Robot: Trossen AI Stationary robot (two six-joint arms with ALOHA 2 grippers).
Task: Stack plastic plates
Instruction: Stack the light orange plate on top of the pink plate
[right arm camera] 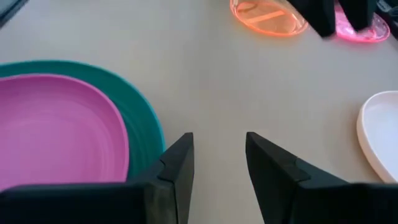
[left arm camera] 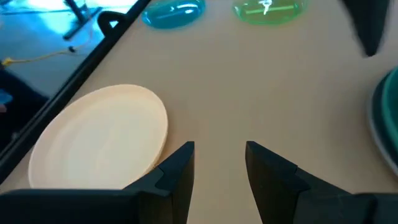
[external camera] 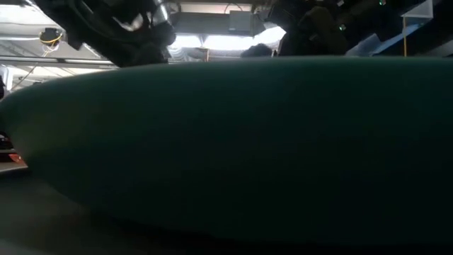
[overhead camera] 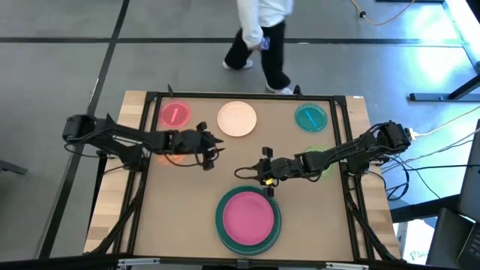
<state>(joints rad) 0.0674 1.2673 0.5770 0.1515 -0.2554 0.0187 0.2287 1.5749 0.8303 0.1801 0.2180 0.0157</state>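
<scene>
A large pink plate lies in a large teal plate near the table's near edge; the teal plate fills the low view. A cream plate, a small pink plate and a blue one lie flat along the far edge. An orange plate lies under my left arm and a green one under my right arm. My left gripper hovers open just nearer than the cream plate. My right gripper is open above the table, beyond the teal plate's far rim. No grey plates show.
A person walks past the table's far edge. A dark frame runs around the tabletop. The two grippers face each other across bare tabletop at mid-table.
</scene>
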